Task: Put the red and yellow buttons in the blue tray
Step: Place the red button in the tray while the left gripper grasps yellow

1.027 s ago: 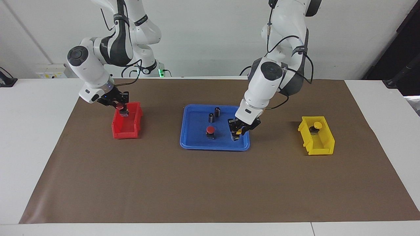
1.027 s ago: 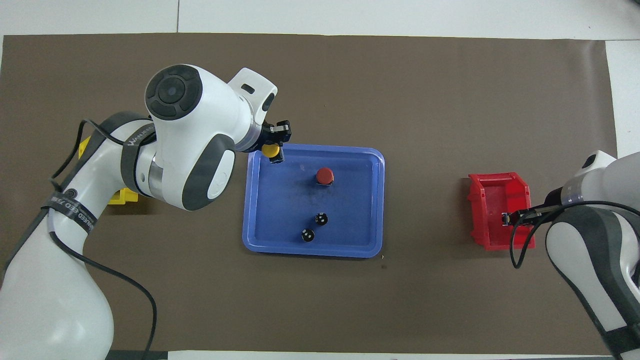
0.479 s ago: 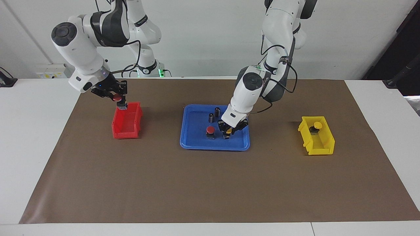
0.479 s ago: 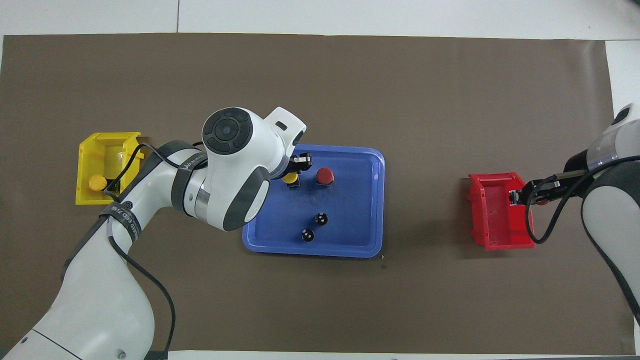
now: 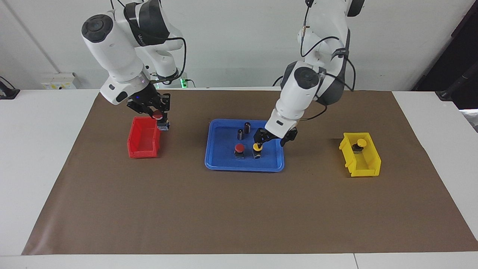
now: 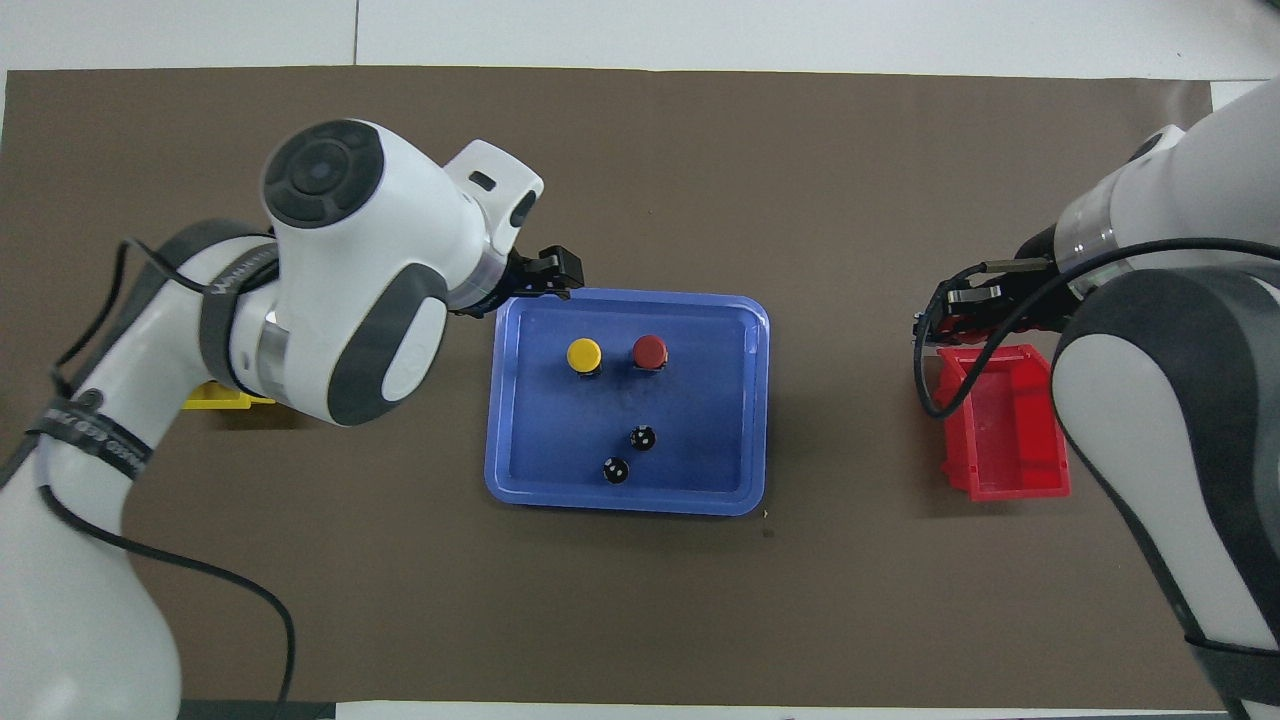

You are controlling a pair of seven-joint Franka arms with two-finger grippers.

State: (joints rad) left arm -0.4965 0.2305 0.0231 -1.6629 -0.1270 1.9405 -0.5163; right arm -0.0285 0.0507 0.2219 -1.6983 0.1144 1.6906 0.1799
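The blue tray (image 5: pixel 223 157) (image 6: pixel 705 400) holds a yellow button (image 5: pixel 257 148) (image 6: pixel 584 354) and a red button (image 5: pixel 239 148) (image 6: pixel 650 351), standing side by side. My left gripper (image 5: pixel 271 139) (image 6: pixel 548 282) is open and empty, just above the tray beside the yellow button. My right gripper (image 5: pixel 157 114) (image 6: pixel 948 312) is shut on a second red button (image 5: pixel 158 116), held in the air over the red bin's rim toward the tray. A second yellow button (image 5: pixel 361 142) sits in the yellow bin (image 5: pixel 368 164).
Two small dark cylinders (image 5: pixel 247 127) (image 5: pixel 240 133) (image 6: pixel 643 437) (image 6: pixel 615 469) stand in the tray, nearer to the robots than the buttons. The red bin (image 5: pixel 143 140) (image 6: pixel 1005 430) sits toward the right arm's end. The left arm hides most of the yellow bin from overhead.
The left gripper set the yellow button down beside the red one, opened and rose off it. The right gripper lifted its red button out of the red bin and moved it toward the tray.
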